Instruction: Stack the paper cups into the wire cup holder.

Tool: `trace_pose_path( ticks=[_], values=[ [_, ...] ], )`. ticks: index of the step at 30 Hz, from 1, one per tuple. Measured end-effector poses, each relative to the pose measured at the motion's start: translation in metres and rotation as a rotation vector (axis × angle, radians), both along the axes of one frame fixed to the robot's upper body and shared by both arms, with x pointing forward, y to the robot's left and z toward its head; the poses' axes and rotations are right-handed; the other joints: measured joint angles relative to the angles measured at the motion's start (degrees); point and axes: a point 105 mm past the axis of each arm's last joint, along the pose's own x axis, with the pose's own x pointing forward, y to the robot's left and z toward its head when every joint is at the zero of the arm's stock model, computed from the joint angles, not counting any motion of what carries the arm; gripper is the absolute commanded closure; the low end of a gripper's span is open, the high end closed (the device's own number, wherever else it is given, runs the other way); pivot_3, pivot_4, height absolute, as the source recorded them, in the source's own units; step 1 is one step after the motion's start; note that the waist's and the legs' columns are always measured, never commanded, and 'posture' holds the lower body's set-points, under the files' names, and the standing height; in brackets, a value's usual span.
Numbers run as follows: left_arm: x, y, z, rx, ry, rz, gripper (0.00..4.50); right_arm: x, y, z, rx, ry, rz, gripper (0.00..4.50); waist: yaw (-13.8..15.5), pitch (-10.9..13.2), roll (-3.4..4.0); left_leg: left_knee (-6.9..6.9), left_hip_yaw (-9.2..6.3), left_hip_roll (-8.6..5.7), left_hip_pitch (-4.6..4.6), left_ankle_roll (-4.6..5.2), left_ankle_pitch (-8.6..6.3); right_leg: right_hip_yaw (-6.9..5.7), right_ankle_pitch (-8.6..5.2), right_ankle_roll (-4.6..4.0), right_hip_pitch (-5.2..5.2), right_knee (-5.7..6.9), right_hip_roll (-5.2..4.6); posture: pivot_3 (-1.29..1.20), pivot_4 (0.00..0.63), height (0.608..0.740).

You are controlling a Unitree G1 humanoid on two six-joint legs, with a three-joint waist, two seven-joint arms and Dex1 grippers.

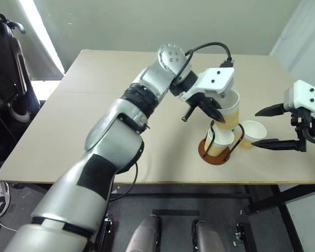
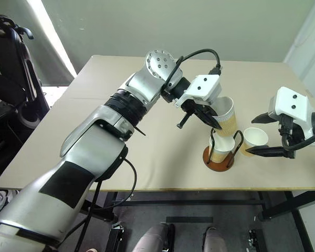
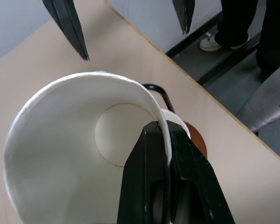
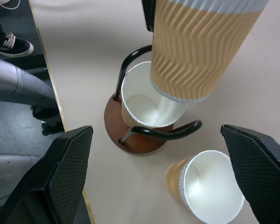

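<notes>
The left gripper [image 3: 165, 140] pinches the rim of a paper cup [image 1: 229, 111], one finger inside, one outside, holding it tilted just above the wire cup holder [image 1: 219, 147]. A second cup [image 4: 142, 105] already sits upright inside the holder's loops, its mouth right under the held cup's base. On the table [image 1: 94, 105] just beside the holder stands the third cup [image 1: 251, 133], below the widely spread fingers of the right gripper [image 1: 268, 127], untouched. The held cup hides part of the seated one; the holder's far loop is hard to make out.
</notes>
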Motion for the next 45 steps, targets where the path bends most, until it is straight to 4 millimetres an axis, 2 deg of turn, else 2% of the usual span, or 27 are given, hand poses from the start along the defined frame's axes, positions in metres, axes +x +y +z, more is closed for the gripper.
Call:
trace_pose_path(
  ticks=[32, 35, 41, 42, 45],
  values=[
    [-0.003, -0.008, -0.031, 0.147, -0.095, -0.069, 4.5, -0.006, -0.001, -0.006, 0.013, 0.021, -0.015, 0.04, 0.0, 0.0, 0.0, 0.0, 0.0, -0.15, -0.01, -0.21, -0.06, 0.07, 0.04, 0.19, 0.03, -0.03, -0.1, 0.0, 0.15, 0.74],
    [-0.002, -0.008, -0.031, 0.165, -0.115, -0.068, 3.81, -0.007, -0.001, -0.007, 0.012, 0.026, -0.015, 0.0, 0.0, 0.0, 0.0, 0.0, 0.0, -0.16, -0.01, -0.21, -0.06, 0.08, 0.04, 0.2, 0.03, -0.04, -0.1, 0.0, 0.15, 0.74],
    [-0.004, -0.016, -0.018, 0.157, -0.156, -0.082, 1.64, -0.007, -0.001, -0.007, 0.011, 0.03, -0.017, 0.0, 0.1, 0.0, 0.0, -0.02, 0.0, -0.19, -0.03, -0.21, -0.08, 0.1, 0.02, 0.23, 0.03, -0.09, -0.09, 0.0, 0.15, 0.74],
    [-0.005, -0.017, -0.016, 0.152, -0.162, -0.086, 1.25, -0.007, -0.002, -0.008, 0.011, 0.033, -0.018, 0.0, 0.1, 0.0, 0.0, -0.03, 0.0, -0.19, -0.03, -0.22, -0.09, 0.1, 0.01, 0.23, 0.03, -0.1, -0.09, 0.0, 0.0, 0.74],
    [-0.004, -0.017, -0.018, 0.153, -0.154, -0.077, 0.25, -0.007, -0.002, -0.009, 0.01, 0.037, -0.02, 0.0, 0.3, -1.9, 0.49, 0.22, 0.34, -0.31, -0.21, 0.21, -0.28, -0.1, 0.05, -0.09, -0.26, 0.32, 0.08, 0.0, 0.0, 0.74]
  ],
)
